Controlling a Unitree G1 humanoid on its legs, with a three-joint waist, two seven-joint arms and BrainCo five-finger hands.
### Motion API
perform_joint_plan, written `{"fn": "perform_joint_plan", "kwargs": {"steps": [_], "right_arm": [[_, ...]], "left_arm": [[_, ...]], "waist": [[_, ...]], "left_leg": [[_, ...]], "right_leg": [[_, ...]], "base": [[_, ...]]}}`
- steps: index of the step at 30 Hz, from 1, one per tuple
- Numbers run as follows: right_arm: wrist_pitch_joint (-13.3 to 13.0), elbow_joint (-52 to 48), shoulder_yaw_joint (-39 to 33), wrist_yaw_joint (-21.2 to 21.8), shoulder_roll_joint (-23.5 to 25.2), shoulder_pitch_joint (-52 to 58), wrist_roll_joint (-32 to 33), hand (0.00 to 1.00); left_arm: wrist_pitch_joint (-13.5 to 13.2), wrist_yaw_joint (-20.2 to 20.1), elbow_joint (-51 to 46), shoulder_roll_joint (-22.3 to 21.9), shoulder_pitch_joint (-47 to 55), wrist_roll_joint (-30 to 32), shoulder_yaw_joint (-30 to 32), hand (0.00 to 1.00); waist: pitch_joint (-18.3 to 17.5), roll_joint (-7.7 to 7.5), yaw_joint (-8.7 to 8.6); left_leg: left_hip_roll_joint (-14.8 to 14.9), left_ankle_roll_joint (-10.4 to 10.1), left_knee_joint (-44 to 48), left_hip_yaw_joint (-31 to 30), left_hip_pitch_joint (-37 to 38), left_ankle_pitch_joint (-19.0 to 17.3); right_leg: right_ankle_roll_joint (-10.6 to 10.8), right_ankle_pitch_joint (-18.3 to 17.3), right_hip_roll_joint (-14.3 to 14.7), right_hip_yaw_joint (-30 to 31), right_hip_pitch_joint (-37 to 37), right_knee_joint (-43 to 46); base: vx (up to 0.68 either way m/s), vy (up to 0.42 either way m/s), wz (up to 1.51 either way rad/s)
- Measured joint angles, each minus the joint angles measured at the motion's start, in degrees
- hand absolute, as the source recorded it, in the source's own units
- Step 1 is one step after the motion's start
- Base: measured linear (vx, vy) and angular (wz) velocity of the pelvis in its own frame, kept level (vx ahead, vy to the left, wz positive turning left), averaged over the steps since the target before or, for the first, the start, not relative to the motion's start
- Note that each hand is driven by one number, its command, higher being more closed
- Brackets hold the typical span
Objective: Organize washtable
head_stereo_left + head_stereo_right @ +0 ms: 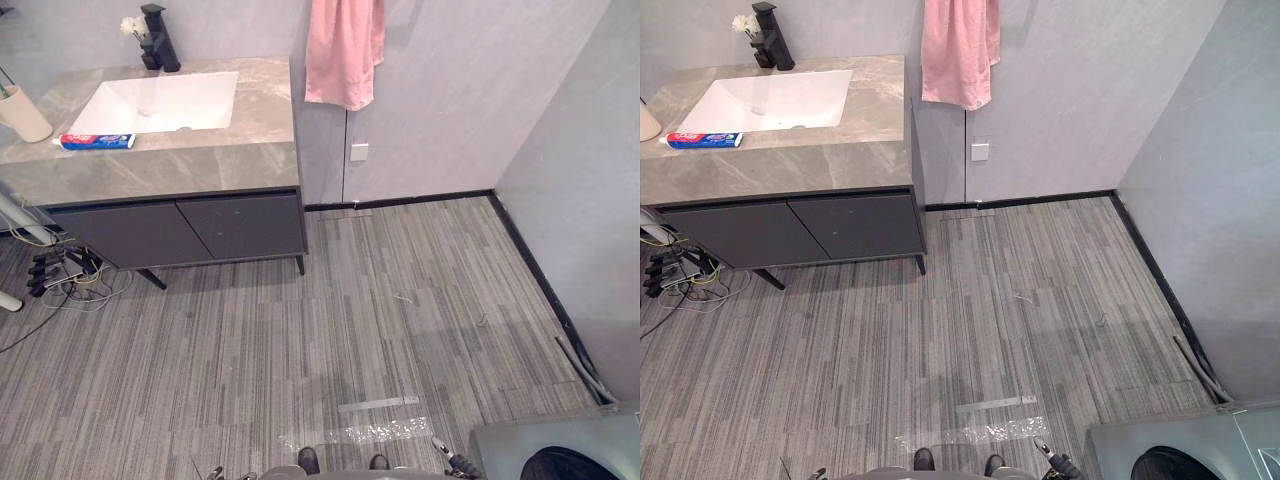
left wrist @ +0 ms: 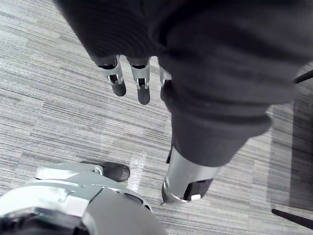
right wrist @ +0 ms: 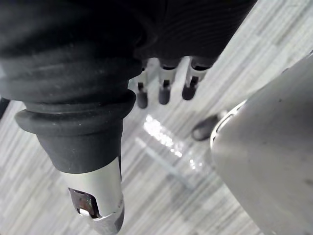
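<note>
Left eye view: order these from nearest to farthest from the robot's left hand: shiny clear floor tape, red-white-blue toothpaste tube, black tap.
1. Shiny clear tape: floor, near the left hand.
2. Red-white-blue toothpaste tube: counter front.
3. Black tap: behind the sink, farthest back.

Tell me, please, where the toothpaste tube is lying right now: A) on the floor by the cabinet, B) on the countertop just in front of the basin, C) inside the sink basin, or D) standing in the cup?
B: the toothpaste tube lies flat on the grey countertop, just outside the front edge of the white basin, with the cup off to its left.
</note>
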Motion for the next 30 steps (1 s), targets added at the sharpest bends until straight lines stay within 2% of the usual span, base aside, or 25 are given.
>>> {"fn": "perform_joint_plan", "kwargs": {"steps": [12,15,20,30], "right_arm": [[-0.2,-0.1,1.3,-0.1,-0.1,-0.2,-0.1,0.0],[-0.2,0.0,3.4,-0.1,-0.4,-0.8,-0.3,0.0],[-0.2,-0.1,5.7,-0.2,-0.7,-1.4,-0.8,0.0],[-0.4,-0.4,7.5,-2.1,-0.8,-3.4,4.1,0.0]], "left_arm": [[0.0,0.0,0.0,0.7,0.0,0.0,-2.7,0.0],[0.0,0.0,0.0,1.0,0.0,0.0,-3.0,0.0],[0.0,0.2,-0.2,1.1,-0.2,0.0,-3.3,0.0],[0.0,0.5,-1.0,1.8,-2.0,-5.5,-7.2,0.0]], "waist": [[0.0,-0.05,-0.44],[0.2,-0.28,-1.04],[0.2,-0.37,-1.05],[0.3,-0.27,-1.14]], "left_leg": [[0.0,0.0,0.0,-0.5,0.0,0.1],[0.0,0.0,0.0,-0.5,0.0,0.1],[0.0,0.0,0.0,-0.5,0.0,0.1],[0.1,-0.4,0.0,-0.1,0.1,0.4]], "right_leg": [[0.0,0.0,0.0,-0.6,0.1,-0.1],[0.0,0.0,0.0,-0.7,0.1,-0.2],[0.0,0.0,0.0,-0.7,0.3,-0.2],[0.7,0.4,0.0,-0.4,0.0,-0.2]], "base": [[-0.03,-0.017,0.02],[-0.01,-0.021,0.0],[0.0,-0.006,0.0],[-0.01,-0.005,-0.01]]}}
